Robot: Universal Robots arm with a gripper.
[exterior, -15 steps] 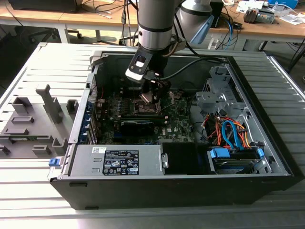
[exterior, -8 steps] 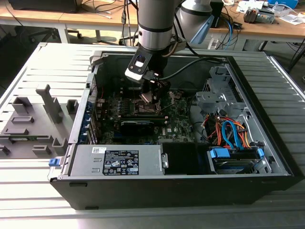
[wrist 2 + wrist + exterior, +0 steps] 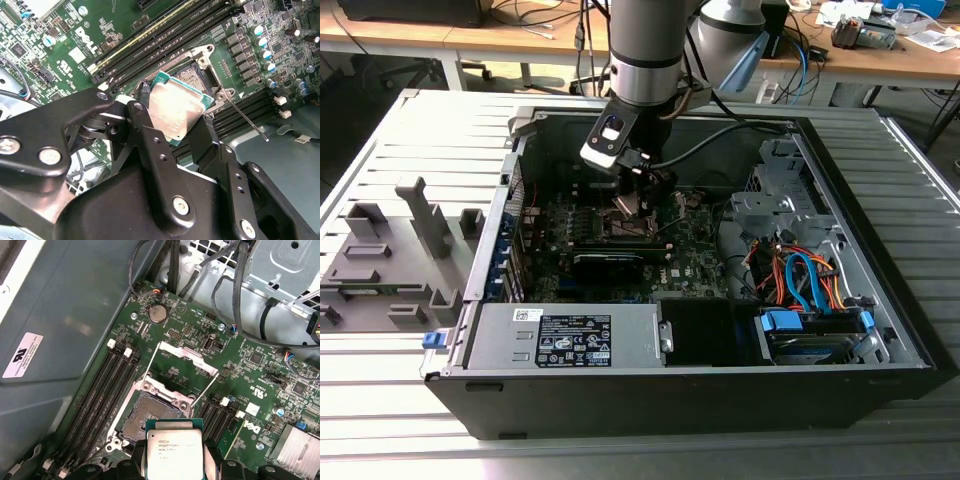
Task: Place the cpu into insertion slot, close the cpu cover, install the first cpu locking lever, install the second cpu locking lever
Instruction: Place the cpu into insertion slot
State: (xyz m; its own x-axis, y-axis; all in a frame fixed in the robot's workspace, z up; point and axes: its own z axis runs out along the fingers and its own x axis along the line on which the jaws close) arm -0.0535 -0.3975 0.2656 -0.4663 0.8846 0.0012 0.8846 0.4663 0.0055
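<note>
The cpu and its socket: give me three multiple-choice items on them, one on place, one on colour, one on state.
1. Where is the cpu relative to the insertion slot?
A. seated in it
B. held between the fingers, outside it
C. lying on the case floor

2. What colour is the motherboard around the slot?
A. red
B. white
C. green

3. How is the cpu cover?
A. shut over the slot
B. swung open
C. taken off the board

Answers:
1 B, the chip sits between the fingers while the slot is bare.
2 C, the board shows green in both wrist views.
3 B, the frame stands away from the bare slot in the first wrist view.
</note>
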